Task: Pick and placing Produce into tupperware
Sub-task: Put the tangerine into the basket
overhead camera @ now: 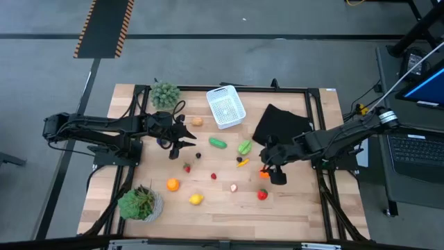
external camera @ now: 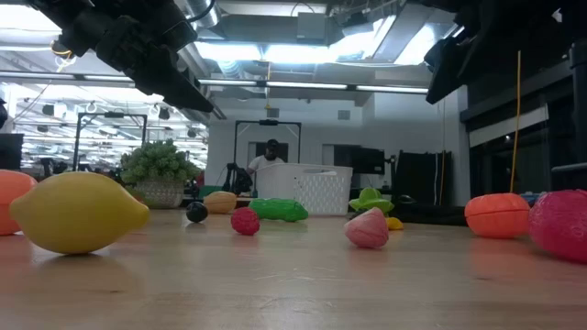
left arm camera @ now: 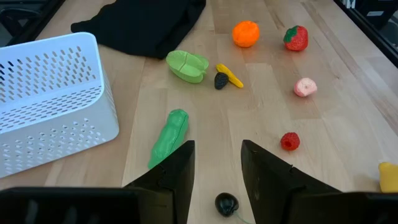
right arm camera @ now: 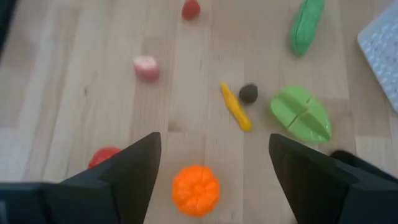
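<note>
High view: scattered produce (overhead camera: 218,143), empty tupperware (overhead camera: 225,107).

A pale wooden worktop (overhead camera: 291,208) carries a white tub (overhead camera: 225,107), a black cloth (overhead camera: 281,123) and two potted plants (overhead camera: 165,94) (overhead camera: 141,203). Scattered between them lie small toy produce: a lemon (overhead camera: 196,199), orange (overhead camera: 172,185), strawberry (overhead camera: 262,195) and green pod (overhead camera: 218,143).
</note>
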Available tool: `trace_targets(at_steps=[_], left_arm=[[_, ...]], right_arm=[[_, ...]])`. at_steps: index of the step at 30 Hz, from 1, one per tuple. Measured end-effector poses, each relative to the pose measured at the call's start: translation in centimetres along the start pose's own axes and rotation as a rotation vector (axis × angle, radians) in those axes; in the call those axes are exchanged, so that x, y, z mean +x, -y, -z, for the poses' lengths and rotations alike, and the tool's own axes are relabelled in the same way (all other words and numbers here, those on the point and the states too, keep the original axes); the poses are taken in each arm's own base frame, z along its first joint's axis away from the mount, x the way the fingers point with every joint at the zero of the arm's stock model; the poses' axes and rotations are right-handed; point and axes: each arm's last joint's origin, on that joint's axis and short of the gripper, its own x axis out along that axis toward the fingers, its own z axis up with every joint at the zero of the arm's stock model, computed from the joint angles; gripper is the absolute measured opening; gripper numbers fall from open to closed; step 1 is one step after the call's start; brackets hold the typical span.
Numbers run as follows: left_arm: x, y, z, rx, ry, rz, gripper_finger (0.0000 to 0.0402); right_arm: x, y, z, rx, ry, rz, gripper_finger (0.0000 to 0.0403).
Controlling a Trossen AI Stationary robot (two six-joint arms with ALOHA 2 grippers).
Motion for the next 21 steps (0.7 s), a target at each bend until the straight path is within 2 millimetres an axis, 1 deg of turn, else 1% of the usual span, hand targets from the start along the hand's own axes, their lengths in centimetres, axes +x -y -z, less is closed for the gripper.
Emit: trace_targets(at_steps=[4,9,21], left_arm=[[0.0,0.0,0.0,0.001,0.0,0.001,0.0124],[0.0,0.0,0.0,0.008,0.0,0.0,0.0124],[0.0,0.0,0.0,0.008,-0.003,0.001,0.0124]], right_arm=[[1.4,-0.8,-0.3,0.01,-0.121,0.027,0.03],[2.8,-1.3,-0.5,0.061,-0.209,0.053,0.03],[5.2,-1.7,0.2,0.159,-0.342,0.047,0.03]])
